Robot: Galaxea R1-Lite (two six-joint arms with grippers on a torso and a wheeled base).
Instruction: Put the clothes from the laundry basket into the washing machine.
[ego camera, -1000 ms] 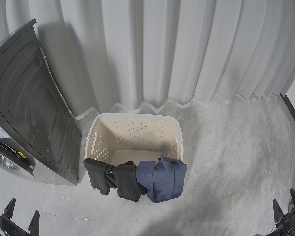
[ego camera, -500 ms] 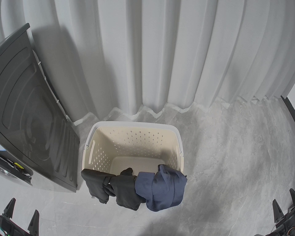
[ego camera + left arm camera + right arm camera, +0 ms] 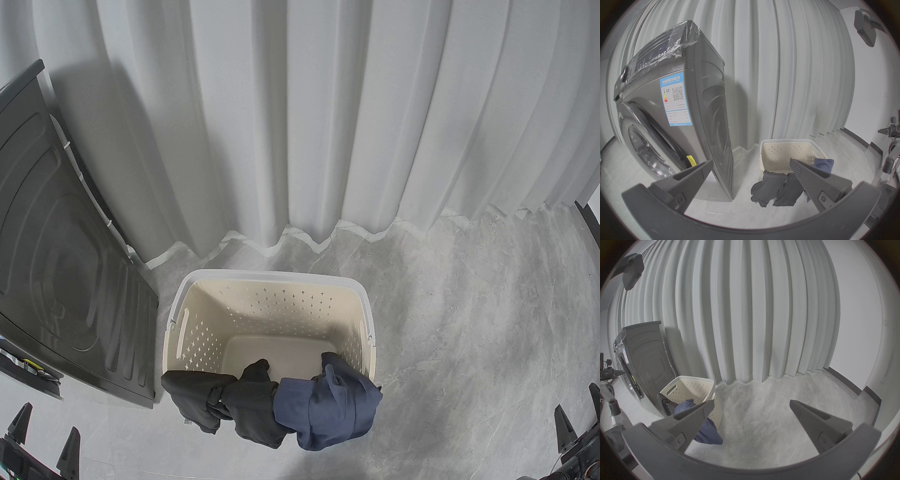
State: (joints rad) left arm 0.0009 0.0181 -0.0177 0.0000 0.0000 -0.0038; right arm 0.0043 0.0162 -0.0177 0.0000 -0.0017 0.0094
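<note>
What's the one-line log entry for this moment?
left gripper open, empty | right gripper open, empty | clothes draped over laundry basket near rim

The washing machine [image 3: 706, 125] has a blue and white label [image 3: 676, 99] on its front, with a square code. A small yellow sticker [image 3: 691, 161] sits lower down. The words are too small to read.

cream star-perforated basket [image 3: 269, 306], blue [image 3: 328, 406] and black clothes [image 3: 250, 403], grey washer [image 3: 678, 109].
</note>
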